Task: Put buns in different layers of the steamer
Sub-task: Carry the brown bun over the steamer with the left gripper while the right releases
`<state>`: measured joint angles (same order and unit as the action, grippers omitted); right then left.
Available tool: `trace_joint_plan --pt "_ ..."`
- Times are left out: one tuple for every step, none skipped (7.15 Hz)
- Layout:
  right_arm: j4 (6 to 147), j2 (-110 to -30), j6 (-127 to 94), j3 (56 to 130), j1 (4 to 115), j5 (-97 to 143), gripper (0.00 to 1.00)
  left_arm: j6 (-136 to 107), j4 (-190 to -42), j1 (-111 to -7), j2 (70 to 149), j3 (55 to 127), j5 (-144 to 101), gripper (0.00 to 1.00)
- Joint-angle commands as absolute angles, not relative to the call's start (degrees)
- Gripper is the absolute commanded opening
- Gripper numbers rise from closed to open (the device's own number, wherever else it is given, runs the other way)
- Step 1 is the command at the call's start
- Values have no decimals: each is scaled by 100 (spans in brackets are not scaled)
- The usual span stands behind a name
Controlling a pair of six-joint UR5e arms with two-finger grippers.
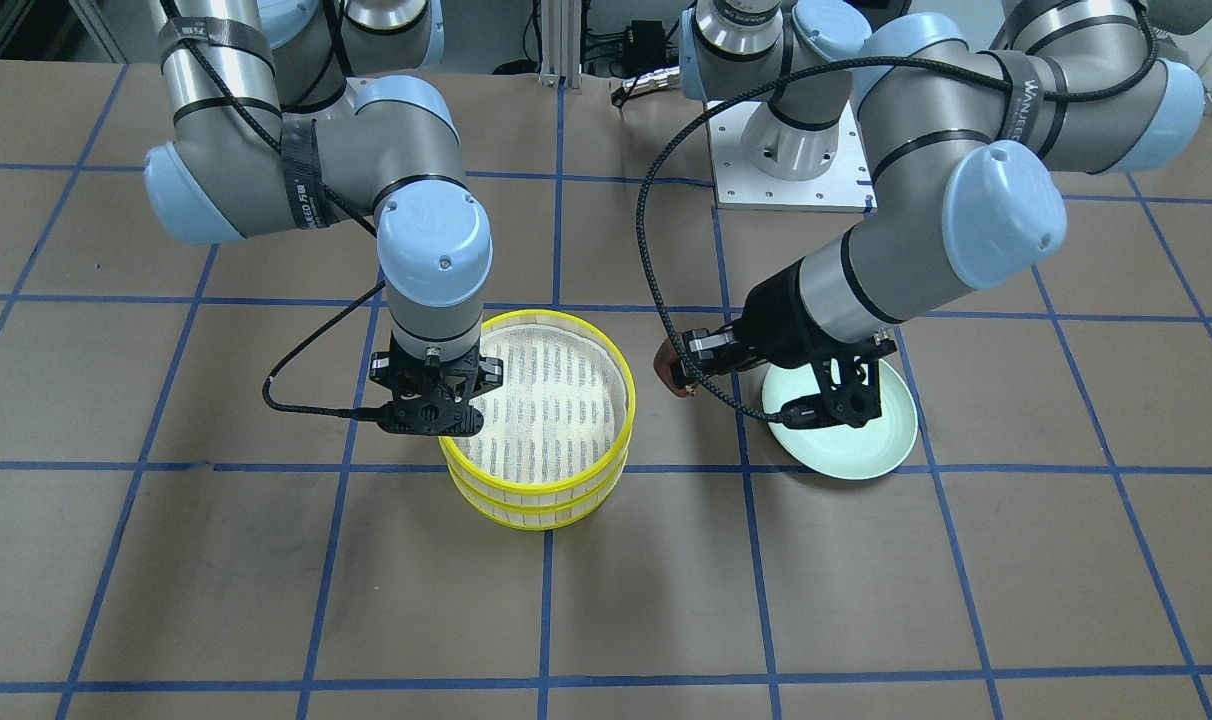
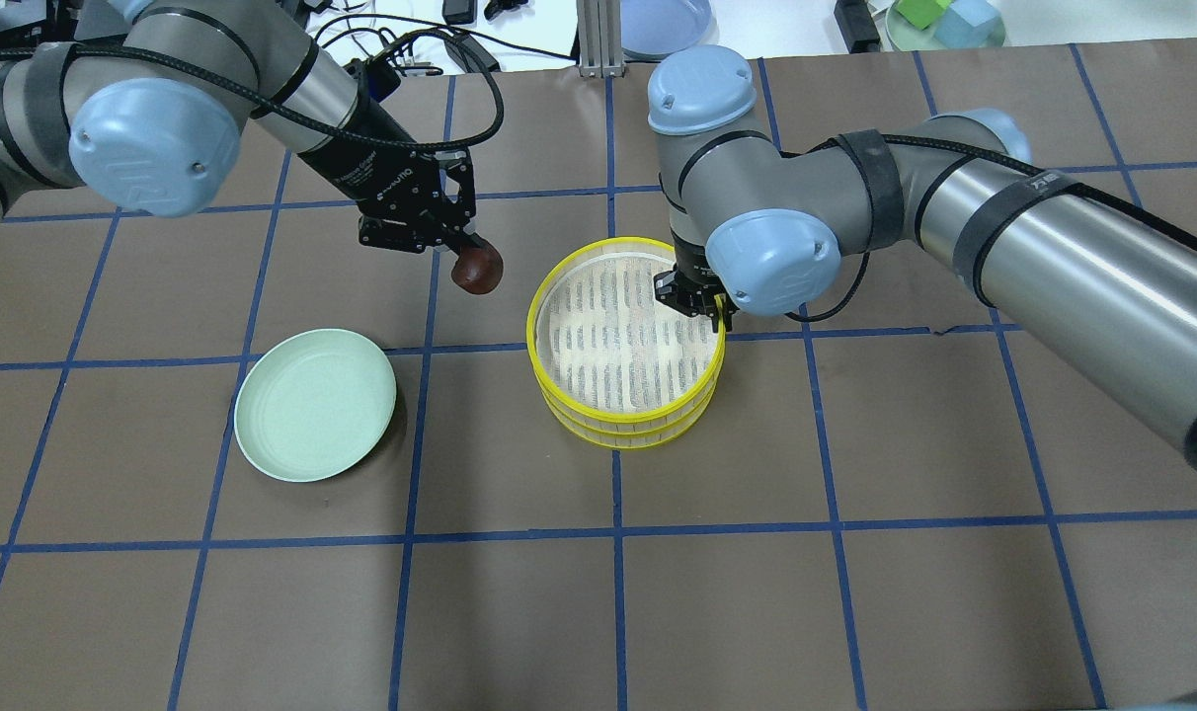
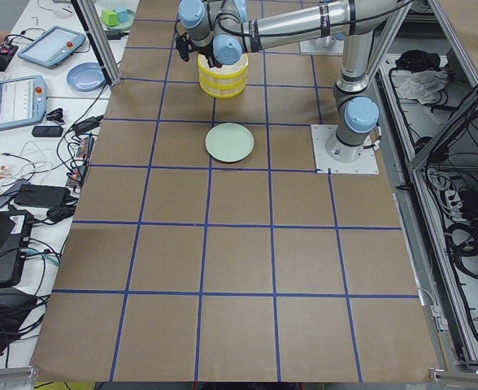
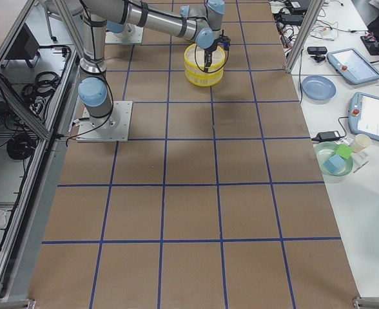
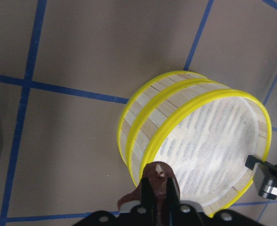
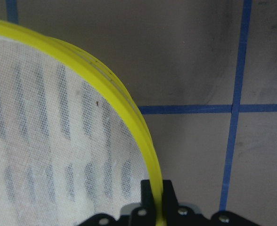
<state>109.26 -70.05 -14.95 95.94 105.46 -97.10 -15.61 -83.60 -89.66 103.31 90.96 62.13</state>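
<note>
The brown table (image 2: 855,592) is gridded with blue tape. The steamer (image 2: 620,427), its two tiers stacked, stands at its centre. Both wrist views show the right gripper (image 6: 158,188) pinching the top tier's yellow rim; from overhead the wrist hides its fingers. The left gripper (image 2: 472,259) clamps the reddish-brown bun (image 2: 478,270), seemingly in mid-air, between steamer and green plate (image 2: 314,405).

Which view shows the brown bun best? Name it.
Overhead exterior: the brown bun shows nearly whole below the jaws. Front-facing shows only its edge; left wrist, a good part bulging around the jaws; the others, nothing clear.
</note>
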Motion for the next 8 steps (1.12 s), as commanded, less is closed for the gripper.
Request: trace_joint_plan --pt "10925 -7013 -1468 9598 10512 -9764 100 -1880 -8175 -9105 10388 9140 5916 0" --pt "10899 -7083 -1450 9537 10451 -9765 100 -1890 -8174 -9123 10423 9210 5715 0" --pt "10846 -7389 -1346 9458 10294 -9721 100 -1994 -8165 -9140 10459 9281 5548 0" --pt "10324 -7818 -1119 9396 10031 -9634 100 -2004 -8156 -9254 10502 9351 5546 0" --pt "9762 -8196 -1073 9178 9854 -9450 100 -2004 -8121 -9351 10564 9412 5555 0" --pt "9086 -8383 -1046 8776 9792 -9300 100 -2117 -7843 -9421 10686 9422 5424 0" --pt "8331 -8498 -1046 8223 9782 -9299 100 -2249 -7605 -9439 10844 9431 5336 0" --pt "8141 -8656 -1037 8044 9782 -9342 100 -2259 -7385 -9448 11002 9422 5318 0"
